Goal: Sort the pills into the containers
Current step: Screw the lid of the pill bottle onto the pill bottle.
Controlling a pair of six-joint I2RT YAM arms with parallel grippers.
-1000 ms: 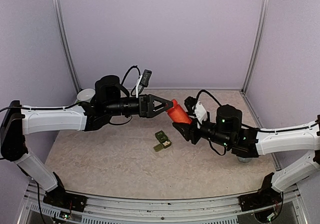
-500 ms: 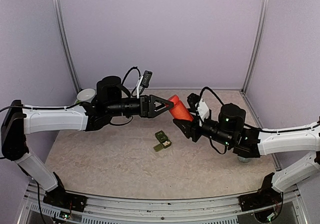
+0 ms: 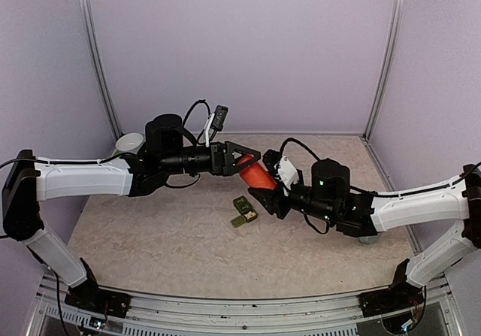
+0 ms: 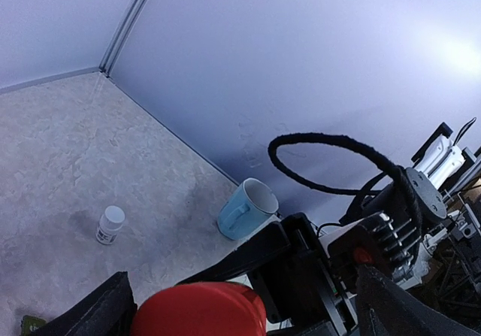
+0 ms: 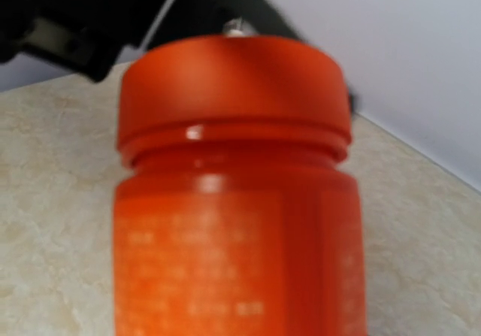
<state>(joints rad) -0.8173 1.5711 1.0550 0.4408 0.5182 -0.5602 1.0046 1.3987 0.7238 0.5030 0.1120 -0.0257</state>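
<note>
Nearest: containers [image 3: 243,210], a dark green strip with pale marks on top, lying on the beige marbled table [image 3: 150,238] just in front of both grippers. Beyond, right gripper [image 3: 264,183] clamps tilted orange bottle [image 3: 252,172]; left gripper [image 3: 252,163] spread wide about its cap. Left wrist shows pale blue mug [image 4: 246,208], small white bottle [image 4: 111,225]. Lilac walls [image 3: 240,50] behind.

Pale print on the orange bottle [image 5: 237,223] is too blurred to read.

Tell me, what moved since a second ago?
The right gripper, holding the orange bottle, moved left and brought the bottle's cap in between the open fingers of the left gripper. Nothing was let go. The left gripper and the green containers on the table stayed put.
</note>
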